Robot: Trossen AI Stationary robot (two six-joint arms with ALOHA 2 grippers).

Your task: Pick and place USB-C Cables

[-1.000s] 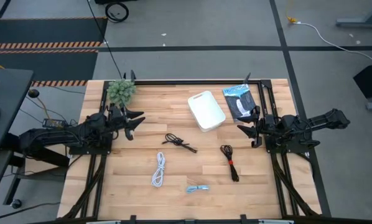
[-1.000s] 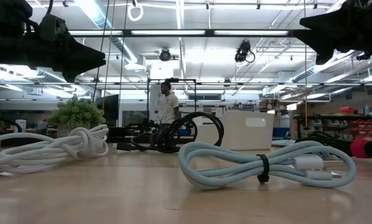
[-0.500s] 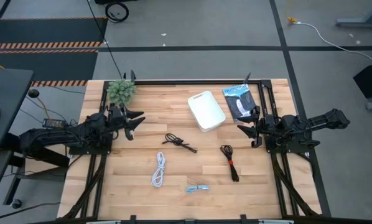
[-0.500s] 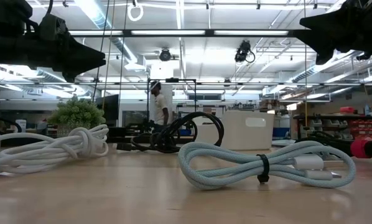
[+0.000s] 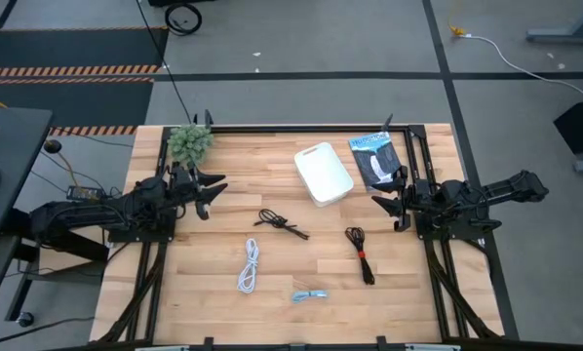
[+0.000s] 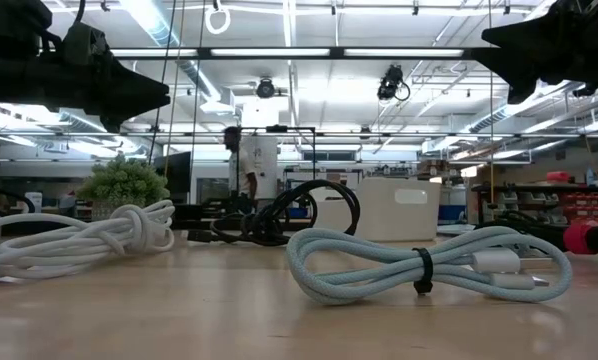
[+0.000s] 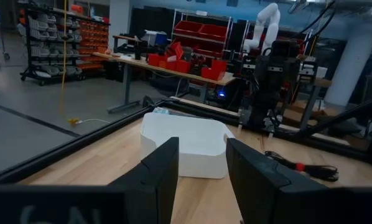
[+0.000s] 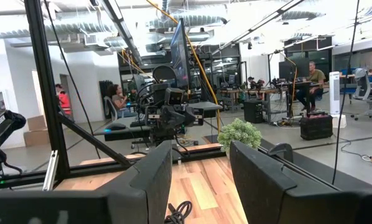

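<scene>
Four cable bundles lie on the wooden table: black (image 5: 280, 223), white (image 5: 250, 266), black with a red tie (image 5: 361, 254), and short light blue (image 5: 310, 294). In the low view the light blue cable (image 6: 429, 265) lies nearest, with the white cable (image 6: 79, 240) to its left and the black one (image 6: 289, 215) behind. My left gripper (image 5: 213, 192) hovers open over the table's left part, and its wrist view faces the tray. My right gripper (image 5: 379, 203) hovers open over the right part. Both are well apart from every cable.
A white rectangular tray (image 5: 323, 174) sits at the far middle, with a flat blue-and-black packet (image 5: 375, 159) to its right. A small green plant (image 5: 189, 142) stands at the far left corner. A black frame runs along the table edges. A person walks in the room behind (image 6: 234, 165).
Neither arm nor any cable has moved. In the room behind the table, a person has walked toward the left.
</scene>
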